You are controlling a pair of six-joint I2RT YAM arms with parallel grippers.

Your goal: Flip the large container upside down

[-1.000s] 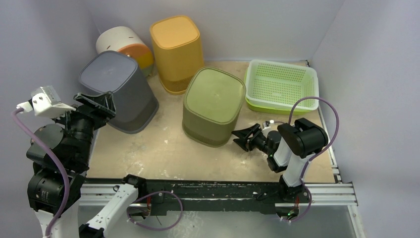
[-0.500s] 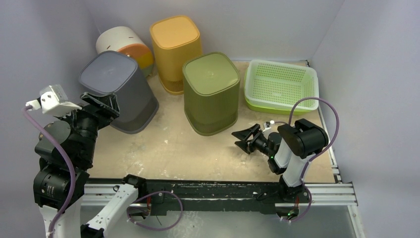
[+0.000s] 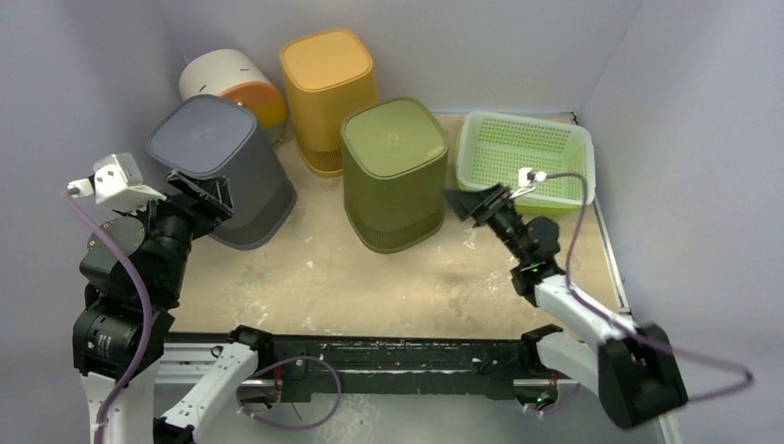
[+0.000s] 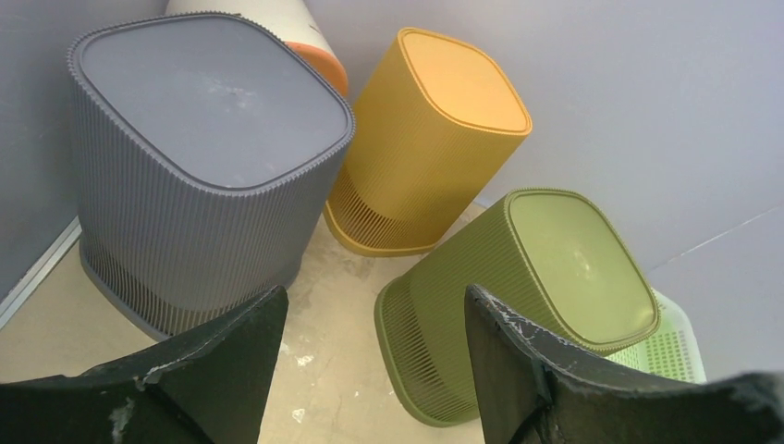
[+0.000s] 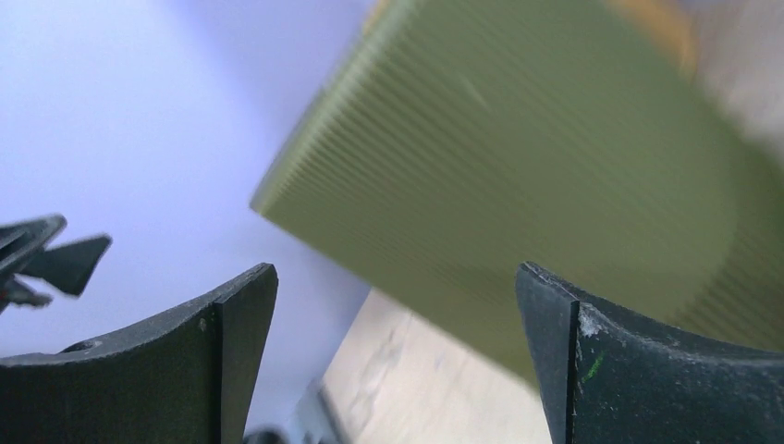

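The large olive-green ribbed container (image 3: pixel 393 171) stands in the middle of the table with its closed base up and its rim on the table. It also shows in the left wrist view (image 4: pixel 518 296) and, blurred, in the right wrist view (image 5: pixel 555 166). My right gripper (image 3: pixel 471 203) is open and empty, raised just off the container's right side, not touching it; its jaws stand wide apart (image 5: pixel 396 270). My left gripper (image 3: pixel 199 194) is open and empty in front of the grey container (image 3: pixel 217 171), jaws apart (image 4: pixel 374 296).
A grey container (image 4: pixel 199 157) stands base up at the left. A yellow container (image 3: pixel 331 92) stands base up at the back. A white and orange container (image 3: pixel 231 83) lies in the back left corner. A light green basket (image 3: pixel 527 153) sits at the back right. Walls enclose three sides.
The olive container went from tilted toward the front to standing flat, base up. My right arm rose and reached out to the container's right side. My left arm shifted slightly right.
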